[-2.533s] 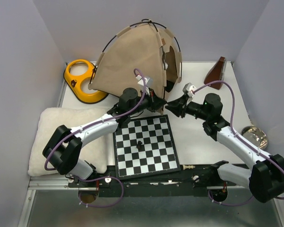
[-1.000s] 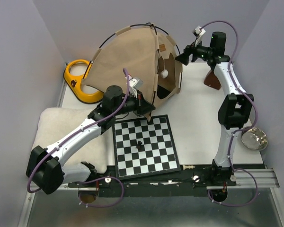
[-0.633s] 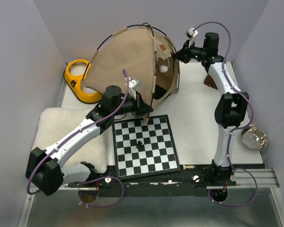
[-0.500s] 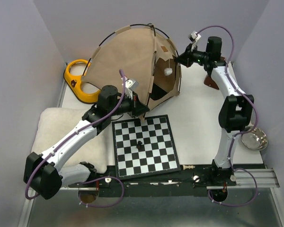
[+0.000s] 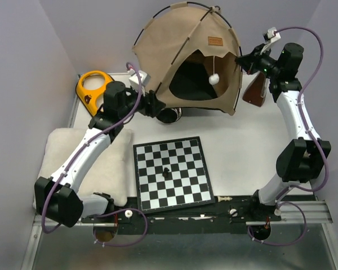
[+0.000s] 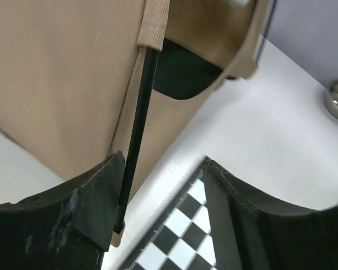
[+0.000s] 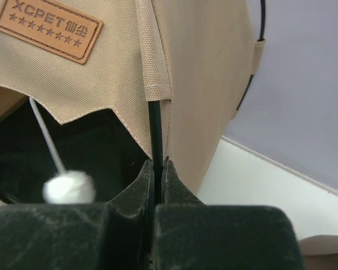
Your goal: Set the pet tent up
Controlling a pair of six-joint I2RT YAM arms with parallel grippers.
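One brown label (image 7: 48,28) was seen stitched on the tent (image 5: 180,50) above its opening. "XCPET" was read on it over a row of stars; the small characters after the name were not made out. The tent was found at the back of the table (image 5: 242,146), close to the rear wall, with the opening turned toward the arms and black lining seen inside. A white pom-pom (image 5: 215,79) was hung on a string in the opening.

The right gripper (image 7: 156,163) was held at the tent's right front edge. Its fingers were pressed together on a thin black pole (image 7: 154,124), just under the end of the fabric sleeve. The left gripper (image 6: 160,169) was held at the tent's left front corner with fingers (image 6: 96,197) spread wide. A second pole (image 6: 138,129) was seen between them, its lower end lying against one finger and not pinched.

A chessboard (image 5: 172,174) was laid in front of the tent, apart from it, with one black chess piece (image 5: 166,171) on it. A white chess piece (image 5: 224,198) was seen by the near rail. A fluffy white cushion (image 5: 56,152) was lying at the left, partly covered by the left arm. A yellow dish (image 5: 93,90) was set at the back left, beside the left wrist. A metal bowl (image 5: 169,115) was half hidden under the tent's front edge. A brown wooden block (image 5: 253,90) was partly blocked by the right arm.
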